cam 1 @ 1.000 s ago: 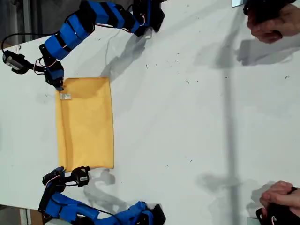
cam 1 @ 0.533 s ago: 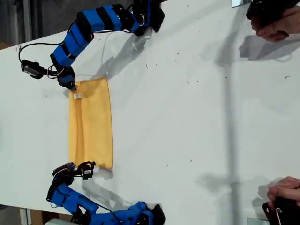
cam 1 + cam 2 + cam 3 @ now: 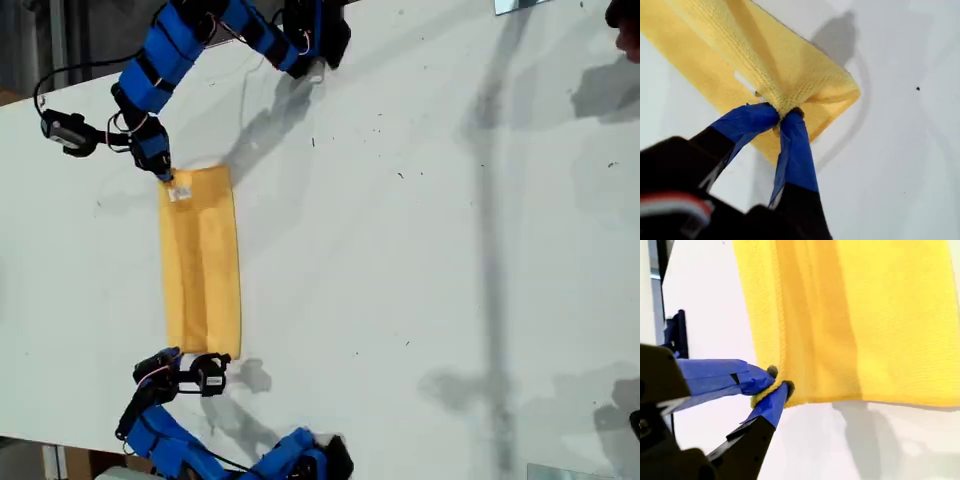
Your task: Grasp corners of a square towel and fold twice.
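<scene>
Towel [image 3: 202, 262] lies on the white table [image 3: 420, 250], a narrow strip at the exterior view's left, between the two arms. My first gripper [image 3: 781, 114] is pinched tight on the tagged corner [image 3: 790, 102], at the strip's far end in the exterior view. My second gripper [image 3: 775, 385] is clamped on the near-end corner [image 3: 771, 390]. Likely both ends are held so the upper layer lies even over the lower for a fold. White tag [image 3: 181, 193] shows marks, too small to read.

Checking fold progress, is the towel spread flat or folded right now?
Folded: the towel lies as a narrow doubled strip, layers visible.
</scene>
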You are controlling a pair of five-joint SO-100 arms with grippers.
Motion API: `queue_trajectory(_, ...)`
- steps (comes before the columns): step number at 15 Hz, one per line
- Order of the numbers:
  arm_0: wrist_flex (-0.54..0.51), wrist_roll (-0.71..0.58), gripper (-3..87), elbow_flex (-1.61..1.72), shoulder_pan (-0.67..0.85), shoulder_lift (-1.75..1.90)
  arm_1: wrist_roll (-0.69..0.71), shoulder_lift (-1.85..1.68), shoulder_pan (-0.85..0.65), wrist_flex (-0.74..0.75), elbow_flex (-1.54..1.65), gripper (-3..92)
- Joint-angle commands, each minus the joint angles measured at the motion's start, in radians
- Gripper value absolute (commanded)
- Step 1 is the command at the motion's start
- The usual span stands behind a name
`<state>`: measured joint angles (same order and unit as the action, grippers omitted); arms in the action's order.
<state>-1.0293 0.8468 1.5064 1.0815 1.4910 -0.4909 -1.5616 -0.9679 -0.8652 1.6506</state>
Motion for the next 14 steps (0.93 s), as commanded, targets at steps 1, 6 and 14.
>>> queue_trajectory(1,0.031,0.023,-2.6,0.067,-0.043,0.077,0.0,-0.067,0.014,0.04,0.023,-0.1)
queue_trajectory(6,-0.084,0.078,-2.6,0.029,-0.089,0.123,-0.081,-0.052,0.064,-0.13,-0.072,-0.1)
queue_trajectory(14,-0.087,0.196,-1.8,0.089,-0.104,0.084,-0.25,0.072,0.126,-0.087,0.006,-0.1)
